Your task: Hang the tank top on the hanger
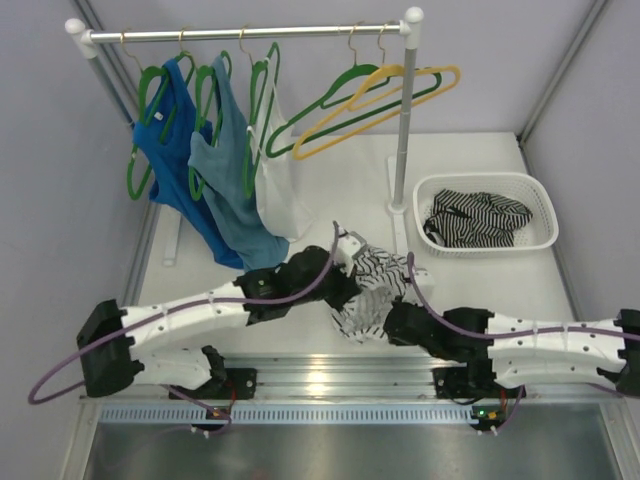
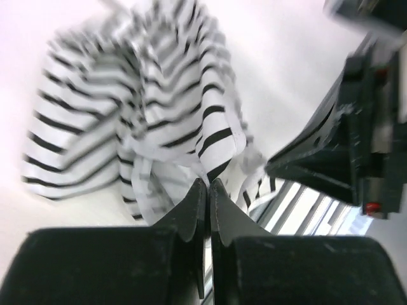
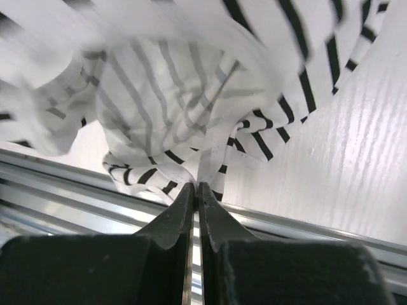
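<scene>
Bright even light; tank top motion-blurred up close.

Left arm & right arm: white shells, blk joints, purple cables, blk jaws.

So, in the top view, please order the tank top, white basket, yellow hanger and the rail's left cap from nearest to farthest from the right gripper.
1. The tank top, pinched in the right gripper itself, at centre.
2. The white basket, farther back on the right.
3. The yellow hanger, hung high at the back.
4. The rail's left cap, far back left corner.
</scene>
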Tool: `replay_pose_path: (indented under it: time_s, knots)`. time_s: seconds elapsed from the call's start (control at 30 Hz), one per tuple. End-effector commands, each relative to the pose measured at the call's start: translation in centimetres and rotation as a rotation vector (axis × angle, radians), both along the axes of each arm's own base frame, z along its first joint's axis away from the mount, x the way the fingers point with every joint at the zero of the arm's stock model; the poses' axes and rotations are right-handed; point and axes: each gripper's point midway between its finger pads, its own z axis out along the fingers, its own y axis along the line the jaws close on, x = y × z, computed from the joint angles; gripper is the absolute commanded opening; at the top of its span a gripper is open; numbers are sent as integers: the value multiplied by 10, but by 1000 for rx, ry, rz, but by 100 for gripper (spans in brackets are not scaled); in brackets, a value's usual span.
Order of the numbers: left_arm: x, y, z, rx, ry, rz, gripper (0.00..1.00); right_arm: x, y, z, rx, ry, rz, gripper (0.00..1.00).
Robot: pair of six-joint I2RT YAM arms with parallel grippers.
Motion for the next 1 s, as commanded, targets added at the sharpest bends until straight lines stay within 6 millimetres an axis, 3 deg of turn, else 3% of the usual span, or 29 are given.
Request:
replay_pose_path:
  time_s: [0.0, 0.03, 0.07, 0.1, 0.13, 0.2, 0.23, 0.3, 0.33, 0.37, 0.4, 0.43, 0.47, 0.53, 0.57, 0.63, 0.67, 0.73, 0.77, 0.87, 0.93, 0.97]
  knots:
    - [26, 7, 98, -213, -135, 126, 0, 12, -10, 46, 18, -98, -35, 1]
    - [28, 11, 109, -232, -153, 144, 0, 14, -8, 67, 62, -119, -40, 1]
    - [32, 20, 135, -278, -193, 179, 0, 15, -15, 74, 35, -133, -30, 1]
    - [32, 24, 147, -296, -212, 190, 0, 18, -18, 84, 33, -160, -34, 1]
    - [35, 31, 155, -294, -228, 209, 0, 22, -17, 109, 68, -187, -38, 1]
    - [38, 45, 192, -342, -283, 258, 0, 27, -32, 128, 18, -237, -37, 1]
    - [39, 52, 200, -339, -301, 268, 0, 29, -33, 155, 35, -276, -20, 1]
    - [39, 64, 239, -395, -351, 299, 0, 35, -44, 180, 14, -333, -22, 2]
    - [39, 69, 246, -385, -368, 301, 0, 38, -46, 209, 54, -370, -25, 3]
    - [38, 75, 271, -422, -392, 310, 0, 41, -51, 224, 26, -416, 3, 4]
    - [39, 80, 283, -428, -407, 330, 0, 45, -56, 241, 26, -459, -11, 5]
    - [41, 83, 285, -406, -415, 337, 0, 48, -60, 272, 67, -499, -18, 5]
    - [39, 89, 309, -445, -433, 348, 0, 50, -63, 289, 40, -551, 13, 5]
    - [39, 93, 324, -453, -442, 359, 0, 56, -74, 336, 36, -647, 22, 5]
    - [36, 99, 342, -488, -457, 363, 0, 57, -75, 355, 60, -686, 22, 5]
    - [35, 103, 354, -501, -467, 369, 0, 59, -80, 397, 97, -752, 13, 6]
    - [34, 107, 371, -526, -481, 375, 0, 61, -81, 414, 83, -798, 35, 7]
    - [33, 111, 380, -522, -490, 378, 0, 61, -75, 448, 103, -843, 61, 7]
    - [33, 112, 391, -539, -499, 381, 0, 62, -73, 456, 76, -867, 79, 7]
    - [34, 115, 393, -525, -489, 394, 0, 64, -55, 471, 42, -901, 132, 8]
    - [35, 112, 383, -504, -462, 399, 0, 68, -40, 460, 14, -888, 165, 7]
    - [37, 108, 369, -476, -442, 402, 0, 70, -33, 455, 25, -879, 181, 7]
